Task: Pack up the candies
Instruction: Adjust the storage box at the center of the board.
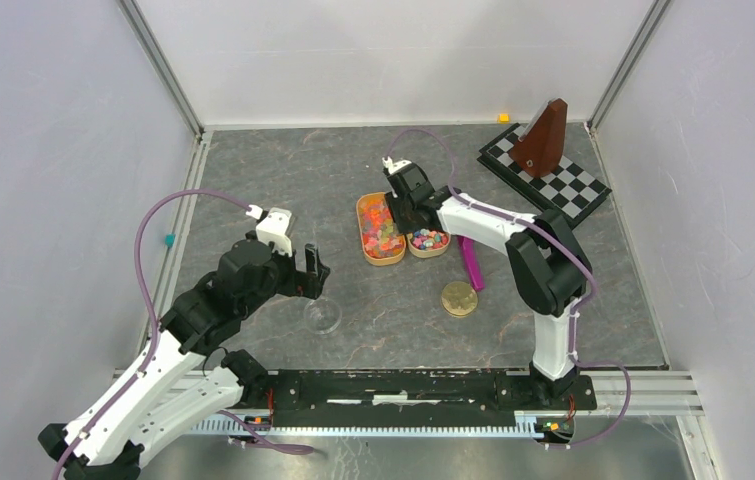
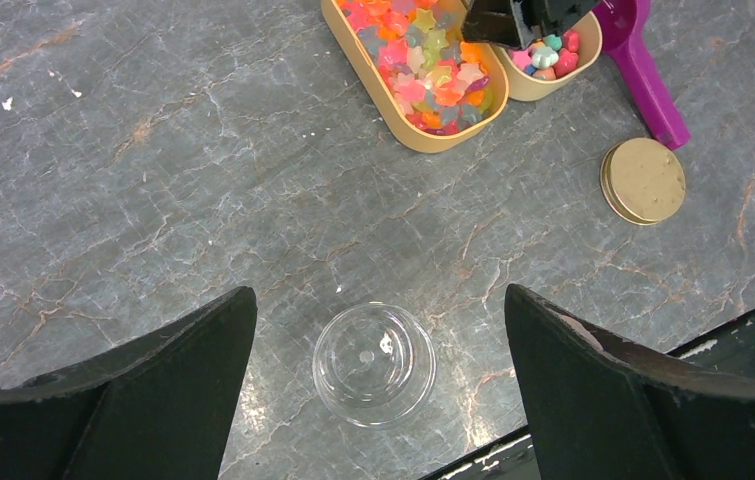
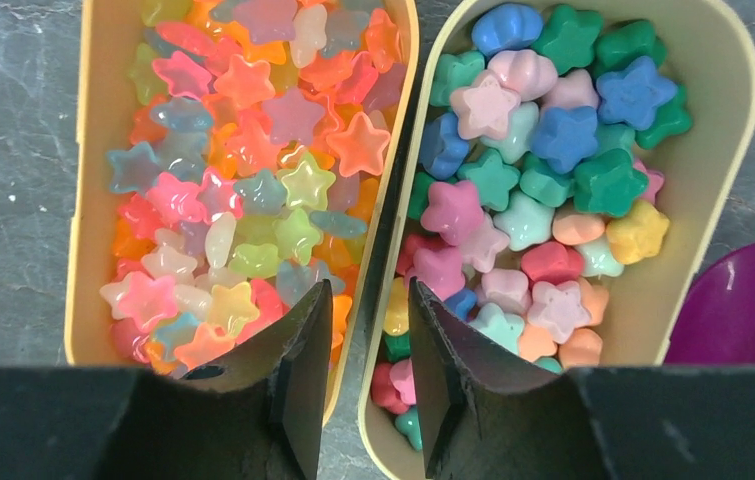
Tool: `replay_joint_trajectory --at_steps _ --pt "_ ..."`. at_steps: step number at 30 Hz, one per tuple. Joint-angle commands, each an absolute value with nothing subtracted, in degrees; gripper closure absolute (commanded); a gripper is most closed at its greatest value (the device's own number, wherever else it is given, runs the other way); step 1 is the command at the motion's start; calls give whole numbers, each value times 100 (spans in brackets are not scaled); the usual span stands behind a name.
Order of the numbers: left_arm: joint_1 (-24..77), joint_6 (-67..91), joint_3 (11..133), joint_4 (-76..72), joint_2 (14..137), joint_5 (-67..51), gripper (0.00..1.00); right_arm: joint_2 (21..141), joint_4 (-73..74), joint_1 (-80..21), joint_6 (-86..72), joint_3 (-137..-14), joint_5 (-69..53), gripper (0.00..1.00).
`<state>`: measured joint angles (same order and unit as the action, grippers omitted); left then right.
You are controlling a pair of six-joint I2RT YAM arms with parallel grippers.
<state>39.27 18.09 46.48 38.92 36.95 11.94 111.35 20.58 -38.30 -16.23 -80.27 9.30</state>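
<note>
Two trays of candies (image 3: 253, 180) stand touching, the longer tray (image 3: 91, 150) on the left. The scoop (image 1: 470, 263) lies just right of the smaller tray (image 3: 728, 110), the lid (image 1: 459, 298) before the scoop, the glass dish (image 1: 323, 314) farther left.

candies (image 3: 553, 170): pink, blue, green, yellow | scoop (image 1: 470, 268): purple | lid (image 1: 459, 298): gold | board (image 1: 575, 186): black-white checks | table (image 1: 283, 180): grey marbled

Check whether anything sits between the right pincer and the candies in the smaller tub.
Nothing visible does. The right pincer hangs over the touching rims of the longer tray and the uncovered smaller tub; the gold lid lies apart.
</note>
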Motion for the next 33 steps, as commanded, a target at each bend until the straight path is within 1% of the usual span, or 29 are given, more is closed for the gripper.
replay_joint_trajectory --at_steps 1,3,11,14,18,21,25,33 --pt "3940 2013 4632 3845 3615 1283 0 11326 2014 -3853 -1784 -8415 1020 61" --pt "3943 2013 4630 3839 3612 1276 0 11346 1987 -3854 -1802 -8420 1018 63" --pt "3939 2006 4632 3840 3617 1301 0 11433 2052 -3849 -1801 -8438 1132 77" --pt "3942 2004 4637 3845 3612 1292 0 11459 2095 -3846 -1746 -8459 1175 75" --pt "3942 2004 4632 3843 3613 1297 0 11497 2149 -3851 -1721 -8455 1222 75" --pt "3942 2004 4639 3845 3621 1296 0 11534 2176 -3845 -1673 -8477 1187 83" --pt "3938 2004 4645 3858 3610 1319 0 11495 2163 -3850 -1538 -8490 1192 99" --pt "3938 2013 4634 3860 3577 1352 0 11444 2276 -3848 -1090 -8543 1269 100"
